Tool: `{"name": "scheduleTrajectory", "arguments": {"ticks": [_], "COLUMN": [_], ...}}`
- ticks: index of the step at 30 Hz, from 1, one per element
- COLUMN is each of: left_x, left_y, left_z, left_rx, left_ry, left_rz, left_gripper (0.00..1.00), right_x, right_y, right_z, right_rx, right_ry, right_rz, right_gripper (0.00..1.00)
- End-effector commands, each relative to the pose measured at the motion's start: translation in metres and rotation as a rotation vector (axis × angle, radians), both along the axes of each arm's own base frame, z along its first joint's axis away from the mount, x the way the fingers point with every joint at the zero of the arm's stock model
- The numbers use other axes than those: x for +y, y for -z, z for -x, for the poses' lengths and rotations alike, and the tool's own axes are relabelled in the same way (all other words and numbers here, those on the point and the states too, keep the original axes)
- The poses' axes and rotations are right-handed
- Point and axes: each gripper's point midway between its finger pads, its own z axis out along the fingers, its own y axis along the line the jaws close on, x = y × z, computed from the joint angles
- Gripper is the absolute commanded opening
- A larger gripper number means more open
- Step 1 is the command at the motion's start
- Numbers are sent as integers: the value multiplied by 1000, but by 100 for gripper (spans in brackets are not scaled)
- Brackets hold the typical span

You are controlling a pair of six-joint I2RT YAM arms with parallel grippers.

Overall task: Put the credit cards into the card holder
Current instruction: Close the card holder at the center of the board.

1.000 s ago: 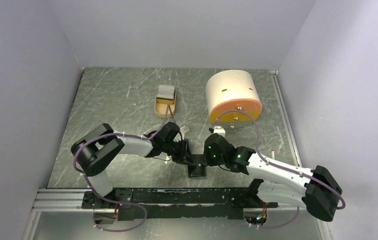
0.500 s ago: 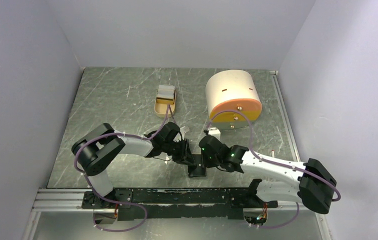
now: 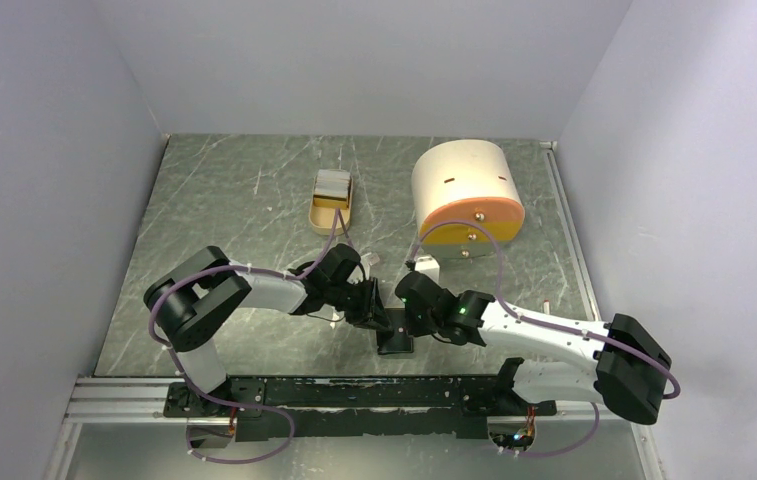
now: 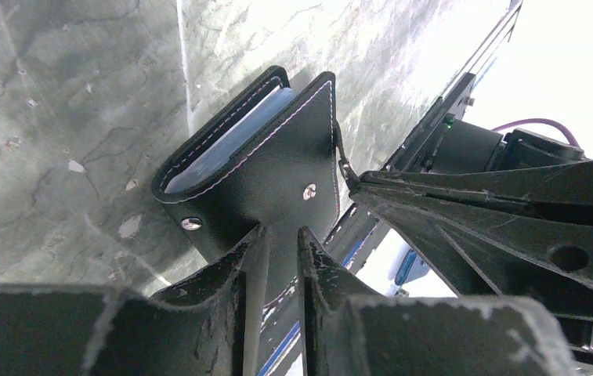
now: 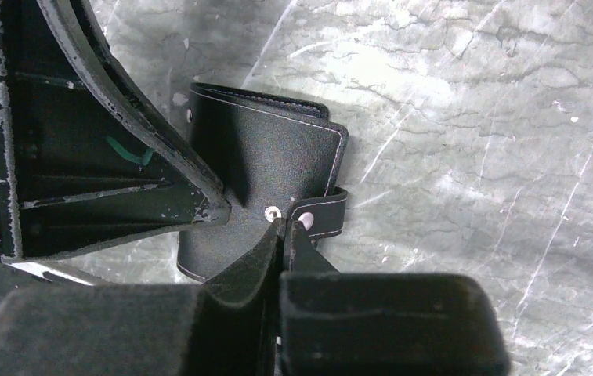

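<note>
The card holder (image 4: 265, 168) is a black bifold wallet, standing partly folded on the table with blue-grey pockets showing at its edge. My left gripper (image 4: 281, 244) is part open around its lower flap, with leather between the fingers. My right gripper (image 5: 285, 227) is shut, its tips pressed together at the snap tab (image 5: 323, 215), which lies just beside them. In the top view the holder (image 3: 395, 341) is near the front edge, under both grippers. The whitish credit cards (image 3: 333, 183) lie in the tan tray (image 3: 328, 215) further back.
A big cream-and-orange cylinder (image 3: 466, 188) lies at the back right, behind the right arm. The black rail (image 3: 354, 392) with both arm bases runs along the near edge. Grey walls close in the table on three sides.
My right arm has shifted left toward the card holder and its jaws have closed at the snap tab. The left gripper and the holder have stayed put.
</note>
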Motion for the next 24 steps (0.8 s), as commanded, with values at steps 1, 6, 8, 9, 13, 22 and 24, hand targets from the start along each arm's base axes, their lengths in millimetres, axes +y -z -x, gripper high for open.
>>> {"name": "scheduleTrajectory", "arguments": {"ticks": [1,6,8,9,13,22,24], "left_x": [3,3,3,3,3,2,2], "left_y": [10,9,10,10,11,11,11], "left_z": [5,5,5,5,5,5,5], "left_rx": [-2,-4,-2,-1,2,3,3], "left_ry": [8,9,9,8,10,10,10], "left_rz": [-26,-25,-25,-26,-29,-27,-27], "left_gripper": [27,27,27,27,27,26,26], "right_x": [6,12,15,16,18,18,18], "right_y": [-9,-8,-7,-7,-4,3,4], "right_z": [-4,-3,-2,-1,-1,3,4], "right_rx": [-28,-26,-20,-20,-12,10,13], "right_ry": [3,-12,-21,-25,-28,-31,-32], "right_rz": [-22,-51,-63,-71,-73,-68,-67], "right_gripper": [0,0,0,0,0,0,0]}}
